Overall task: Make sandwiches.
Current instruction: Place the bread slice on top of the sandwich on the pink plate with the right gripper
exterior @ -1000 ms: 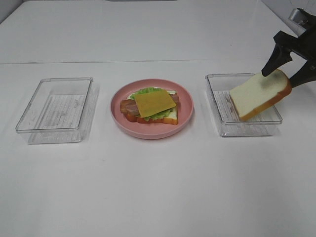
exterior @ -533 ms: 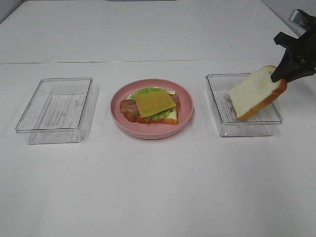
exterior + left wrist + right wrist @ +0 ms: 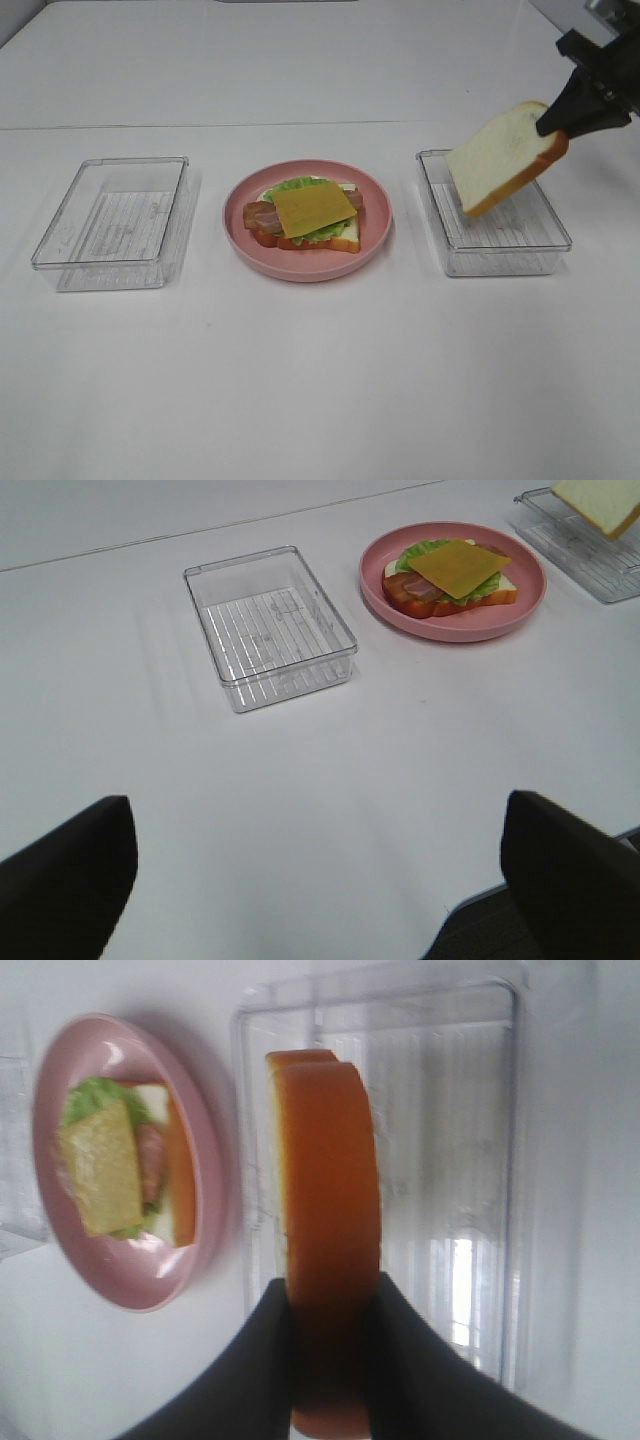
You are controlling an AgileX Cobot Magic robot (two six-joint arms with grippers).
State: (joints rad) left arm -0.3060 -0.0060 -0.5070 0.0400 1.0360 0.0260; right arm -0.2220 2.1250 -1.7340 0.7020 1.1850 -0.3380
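Between the dark fingers of the right gripper (image 3: 556,122) sits a bread slice (image 3: 500,156), pinched across its thickness at the orange-brown crusted edge; the slice hangs tilted, its white face turned up and toward the plate side, lifted clear of the clear tray (image 3: 493,240) directly beneath it. From the wrist camera the same slice (image 3: 325,1260) shows edge-on, crust facing the lens, with a finger (image 3: 262,1365) pressed on each flat side and the ribbed tray floor (image 3: 440,1180) below. Off to the side of this gripper, beyond the tray's near wall, lies the pink plate (image 3: 370,235) with the open sandwich (image 3: 305,215): a bread slice at the bottom, green lettuce, reddish bacon strips and a yellow cheese slice (image 3: 314,207) on top, no second slice on it yet. The left gripper (image 3: 320,880) hangs with its jaws spread wide, holding nothing, above bare white table (image 3: 300,780); ahead of it stands a second clear tray (image 3: 268,626), with the plate (image 3: 455,625) further along.
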